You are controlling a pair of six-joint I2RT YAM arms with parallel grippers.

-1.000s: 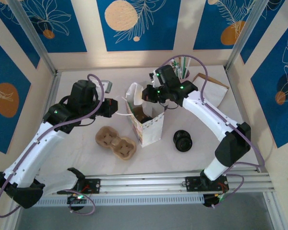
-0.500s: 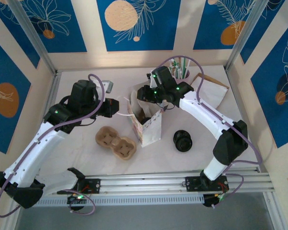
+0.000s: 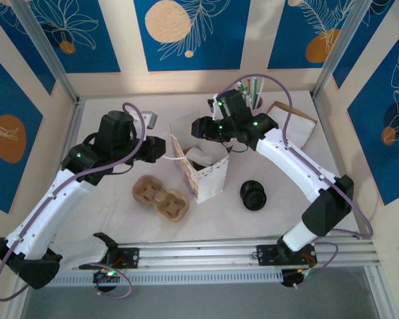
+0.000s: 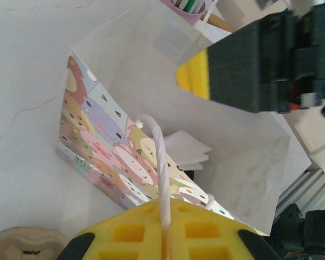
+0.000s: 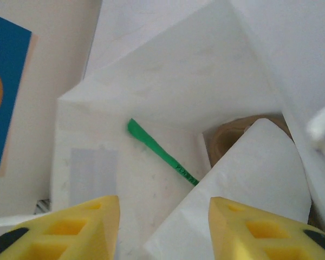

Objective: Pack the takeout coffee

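A paper bag printed with cartoon animals stands open at the table's middle. My left gripper is shut on the bag's white twisted handle, which runs down between its yellow pads. My right gripper hangs open just above the bag's mouth, nothing between its fingers. Inside the bag lie white napkins and a green stick, with a brown rounded thing half covered by them. The takeout coffee is hidden.
A brown pulp cup carrier lies left of the bag, a stack of black lids to its right. A cup of straws and a shallow brown box of white napkins sit at the back right.
My right gripper has opened over the bag's mouth. White napkins now lie inside the bag, covering the brown contents. The left gripper has kept hold of the handle.
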